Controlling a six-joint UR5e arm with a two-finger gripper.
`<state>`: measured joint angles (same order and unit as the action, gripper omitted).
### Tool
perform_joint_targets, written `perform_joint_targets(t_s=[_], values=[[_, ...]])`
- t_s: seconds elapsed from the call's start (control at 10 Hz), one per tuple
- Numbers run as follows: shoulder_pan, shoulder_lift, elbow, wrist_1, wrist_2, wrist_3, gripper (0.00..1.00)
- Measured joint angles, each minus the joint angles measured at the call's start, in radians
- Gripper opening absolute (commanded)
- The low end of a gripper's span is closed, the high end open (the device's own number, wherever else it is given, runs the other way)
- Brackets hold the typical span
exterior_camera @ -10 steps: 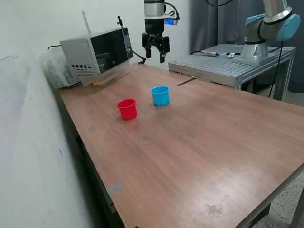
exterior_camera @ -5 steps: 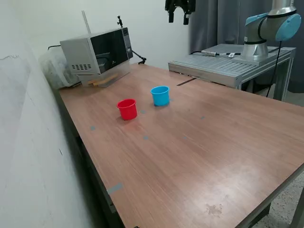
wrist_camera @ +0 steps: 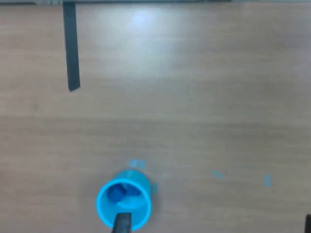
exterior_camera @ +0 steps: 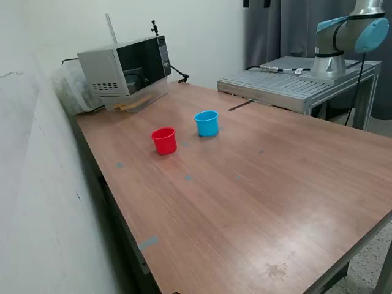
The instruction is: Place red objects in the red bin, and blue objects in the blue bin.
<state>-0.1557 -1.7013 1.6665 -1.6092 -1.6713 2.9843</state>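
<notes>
The red bin (exterior_camera: 164, 140) and the blue bin (exterior_camera: 207, 123) stand upright side by side on the wooden table (exterior_camera: 257, 196). In the wrist view the blue bin (wrist_camera: 124, 204) holds dark-blue cubes (wrist_camera: 121, 193). No red cubes show; the inside of the red bin is hidden. My gripper (exterior_camera: 256, 3) is high above the table, only its fingertips showing at the top edge of the exterior view. In the wrist view the gripper (wrist_camera: 215, 225) is open and empty, with one fingertip (wrist_camera: 122, 224) over the blue bin's rim.
A microwave (exterior_camera: 125, 70) stands at the table's far corner by the wall. A second robot arm (exterior_camera: 343, 37) stands on a metal platform (exterior_camera: 294, 82) at the exterior view's right. A dark strip (wrist_camera: 71, 46) lies on the table.
My gripper has risen from above the table's far edge and shifted toward the exterior view's right, nearly leaving the frame. The bins have not moved.
</notes>
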Motion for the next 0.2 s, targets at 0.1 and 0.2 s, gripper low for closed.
perform_joint_targets(t_s=[0.1, 0.2], values=[[0.000, -0.012, 0.006, 0.016, 0.000, 0.002, 1.00], [-0.002, -0.019, 0.011, 0.025, 0.000, 0.002, 1.00]])
